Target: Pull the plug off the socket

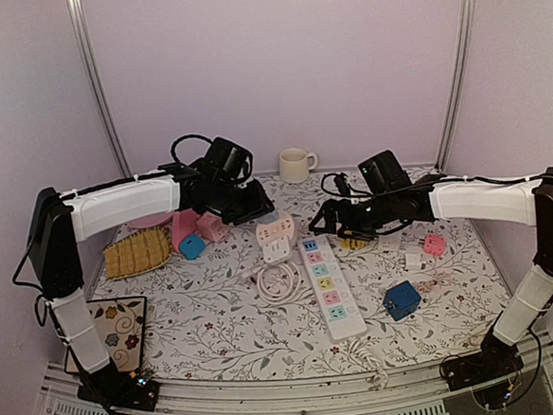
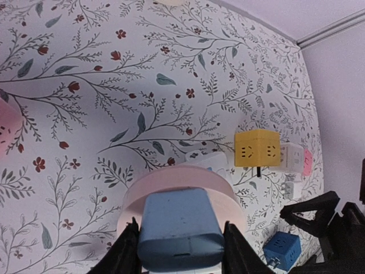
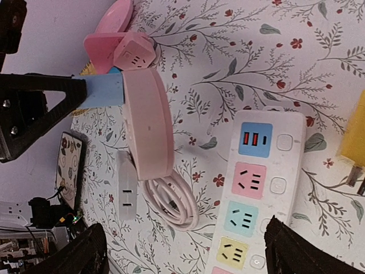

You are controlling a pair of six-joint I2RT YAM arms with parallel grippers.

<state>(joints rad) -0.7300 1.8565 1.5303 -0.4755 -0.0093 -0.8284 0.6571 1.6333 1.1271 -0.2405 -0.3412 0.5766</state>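
Note:
A blue plug (image 2: 178, 220) sits in a round pink socket (image 2: 177, 180). My left gripper (image 2: 179, 251) is shut on the plug, one black finger against each of its sides. In the right wrist view the pink socket (image 3: 147, 123) shows edge-on, with the blue plug (image 3: 105, 89) sticking out to its left between the left gripper's fingers (image 3: 40, 108). My right gripper (image 3: 183, 240) stands wide open and holds nothing. It hangs over the gap between the socket and the power strip (image 3: 256, 182). In the top view the left gripper (image 1: 253, 209) and the right gripper (image 1: 317, 222) face each other across the socket (image 1: 276, 231).
A white adapter (image 3: 126, 185) and a coiled cable (image 3: 174, 202) lie just under the socket. Pink cube sockets (image 3: 131, 51), a yellow cube (image 2: 258, 147) and a blue cube (image 1: 401, 299) are scattered about. At the back stands a mug (image 1: 296, 164), with a woven mat (image 1: 137, 251) to the left.

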